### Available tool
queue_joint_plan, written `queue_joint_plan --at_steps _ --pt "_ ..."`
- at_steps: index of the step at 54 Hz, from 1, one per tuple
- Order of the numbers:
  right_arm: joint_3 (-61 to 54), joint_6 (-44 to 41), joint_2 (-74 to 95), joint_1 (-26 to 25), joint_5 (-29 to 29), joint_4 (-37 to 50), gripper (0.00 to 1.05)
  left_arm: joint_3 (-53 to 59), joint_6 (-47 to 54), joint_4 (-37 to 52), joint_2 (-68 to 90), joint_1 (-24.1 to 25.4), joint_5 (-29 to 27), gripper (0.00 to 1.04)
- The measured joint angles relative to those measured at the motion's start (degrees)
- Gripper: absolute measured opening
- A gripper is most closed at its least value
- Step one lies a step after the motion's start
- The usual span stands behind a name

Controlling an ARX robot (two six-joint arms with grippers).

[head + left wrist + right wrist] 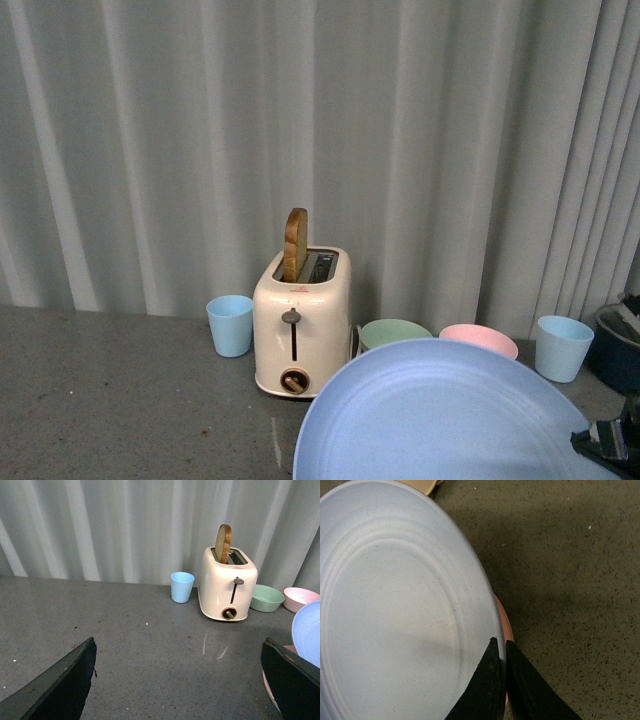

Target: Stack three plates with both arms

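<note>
My right gripper (500, 641) is shut on the rim of the light blue plate (395, 610) and holds it above the table. In the front view the plate (440, 420) fills the lower right, with the gripper (605, 440) at its right edge. A pink plate's rim (507, 625) shows just beneath it, and a cream rim (427, 486) peeks out past its other edge. My left gripper (180, 680) is open and empty over bare table, its fingers (65, 685) wide apart. The blue plate's edge (307, 632) and the pink rim (286, 649) lie by its other finger.
A cream toaster (300, 325) with a slice of bread stands at the back by the curtain. A light blue cup (230, 325) is to its left. A green bowl (393, 333), a pink bowl (478, 340) and a second blue cup (562, 347) are to its right. A dark container (620, 350) is at the far right.
</note>
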State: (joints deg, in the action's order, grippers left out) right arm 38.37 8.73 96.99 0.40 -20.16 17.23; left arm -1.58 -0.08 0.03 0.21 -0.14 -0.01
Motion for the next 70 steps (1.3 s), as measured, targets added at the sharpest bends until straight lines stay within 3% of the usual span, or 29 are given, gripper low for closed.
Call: queue_joint_plan --at_steps 25,58,70 --pt "-0.7 9.4 11.4 -0.6 -3.6 7.1 0.03 0.0 0.0 0.0 0.0 0.0 0.0 0.98" --pt "0.3 10.7 14.7 0.3 -3.0 4.4 0.03 0.0 0.0 0.0 0.0 0.0 0.0 0.98" --pt "0.9 10.8 14.7 -0.3 -3.1 3.3 0.36 0.0 0.0 0.0 0.0 0.0 0.0 0.98"
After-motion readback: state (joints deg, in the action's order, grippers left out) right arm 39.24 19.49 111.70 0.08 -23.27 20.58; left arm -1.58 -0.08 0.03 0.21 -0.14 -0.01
